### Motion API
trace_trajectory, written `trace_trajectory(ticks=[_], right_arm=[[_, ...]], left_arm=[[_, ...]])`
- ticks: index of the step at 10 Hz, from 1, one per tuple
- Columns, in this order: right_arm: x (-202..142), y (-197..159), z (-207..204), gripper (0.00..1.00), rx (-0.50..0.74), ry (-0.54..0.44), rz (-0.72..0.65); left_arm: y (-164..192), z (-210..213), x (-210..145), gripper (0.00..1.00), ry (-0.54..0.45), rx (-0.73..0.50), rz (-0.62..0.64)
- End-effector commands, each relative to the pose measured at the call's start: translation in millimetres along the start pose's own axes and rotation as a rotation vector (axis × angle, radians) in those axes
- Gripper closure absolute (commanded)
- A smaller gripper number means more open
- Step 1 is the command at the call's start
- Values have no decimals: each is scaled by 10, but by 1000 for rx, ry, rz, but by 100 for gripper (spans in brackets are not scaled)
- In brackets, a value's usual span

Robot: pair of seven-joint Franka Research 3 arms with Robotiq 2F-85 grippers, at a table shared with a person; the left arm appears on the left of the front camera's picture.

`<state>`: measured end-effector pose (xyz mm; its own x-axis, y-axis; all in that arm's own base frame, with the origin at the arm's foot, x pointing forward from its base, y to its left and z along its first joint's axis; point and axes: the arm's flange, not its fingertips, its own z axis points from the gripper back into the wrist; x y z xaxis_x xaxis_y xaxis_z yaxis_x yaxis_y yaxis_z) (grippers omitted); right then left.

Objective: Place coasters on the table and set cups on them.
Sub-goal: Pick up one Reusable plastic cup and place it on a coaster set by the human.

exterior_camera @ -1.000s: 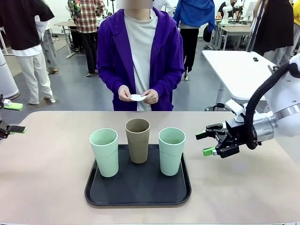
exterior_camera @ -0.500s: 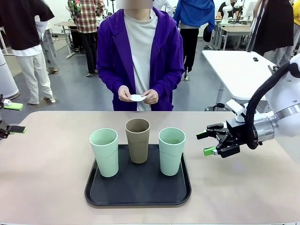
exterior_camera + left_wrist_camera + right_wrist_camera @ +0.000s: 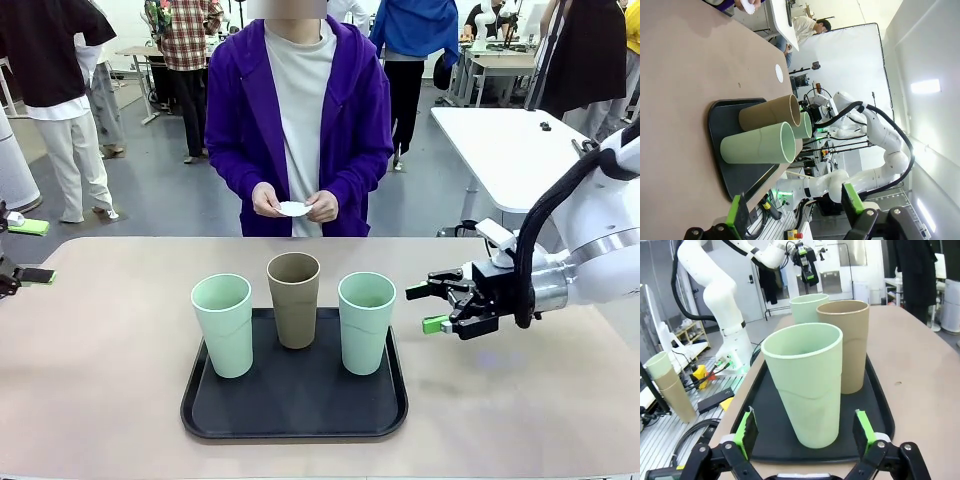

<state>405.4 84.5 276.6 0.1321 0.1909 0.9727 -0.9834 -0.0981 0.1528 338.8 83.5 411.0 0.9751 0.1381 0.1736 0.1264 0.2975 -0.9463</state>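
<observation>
Three cups stand on a black tray (image 3: 295, 412) on the table (image 3: 110, 380): a mint cup (image 3: 222, 325) at left, a tan cup (image 3: 294, 298) behind the middle, a mint cup (image 3: 366, 322) at right. My right gripper (image 3: 428, 308) hangs open just right of that right cup, apart from it; in the right wrist view this mint cup (image 3: 805, 385) stands close before the right gripper (image 3: 804, 432). My left gripper (image 3: 35, 250) is open at the table's far left edge. The person holds a white coaster (image 3: 293, 208) in both hands at the far side.
In the left wrist view the tray (image 3: 717, 107) with the cups lies ahead of my open left gripper (image 3: 794, 210), across bare tabletop. A white table (image 3: 510, 150) stands behind at right. People stand in the background.
My right gripper has moved left, closer to the right mint cup, staying open. The cups, the left gripper and the person's hands have not moved.
</observation>
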Motion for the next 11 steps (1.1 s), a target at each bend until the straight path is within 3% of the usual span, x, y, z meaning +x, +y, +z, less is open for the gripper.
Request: trace_trajectory(ticks=[1, 11], right_arm=[[-73, -147, -101, 0, -6, -19, 34], [-221, -396, -420, 0, 50, -76, 37]], left_arm=[[3, 15, 1, 0, -6, -8, -13], [3, 15, 1, 0, -6, -8, -13]])
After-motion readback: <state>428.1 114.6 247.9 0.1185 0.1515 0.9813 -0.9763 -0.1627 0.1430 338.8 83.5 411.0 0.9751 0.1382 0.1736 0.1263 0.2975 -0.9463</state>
